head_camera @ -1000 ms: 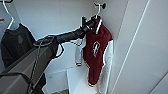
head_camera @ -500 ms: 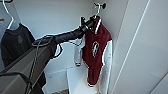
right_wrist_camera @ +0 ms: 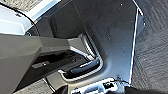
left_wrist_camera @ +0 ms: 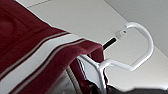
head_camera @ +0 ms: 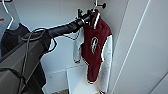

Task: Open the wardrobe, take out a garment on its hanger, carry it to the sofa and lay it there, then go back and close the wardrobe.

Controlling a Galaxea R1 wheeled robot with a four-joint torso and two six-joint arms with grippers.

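Head view: the wardrobe [head_camera: 140, 50] stands open. The garment [head_camera: 96, 47], a dark red jacket with white sleeves, hangs inside on the hanger [head_camera: 95, 4], whose hook is lifted clear of a dark peg [head_camera: 103, 5] near the top of the interior. The left gripper [head_camera: 87, 17] is at the jacket's collar, just below that hook. Its fingers are closed, most likely on the hanger. A dark grey T-shirt [head_camera: 12, 37] hangs well apart, at the far left.

Left wrist view: the hanger [left_wrist_camera: 135, 50] shows its white curved hook raised clear of the peg [left_wrist_camera: 117, 36], with the striped collar of the garment [left_wrist_camera: 37, 57] draped close below. The neck of the hanger runs down toward the gripper at the picture's lower edge; the gripper is closed, most likely on that neck.

Right wrist view: the camera looks on the robot's own dark base [right_wrist_camera: 112, 37] and grey carpet [right_wrist_camera: 152, 50]. The right gripper is open.

Procedure for the step in hand, judged as unhooking: keep hold of the hanger at its neck, not the cloth. Keep the hook free of the peg's end cap and draw it outward. Keep the sleeves away from the door edge.
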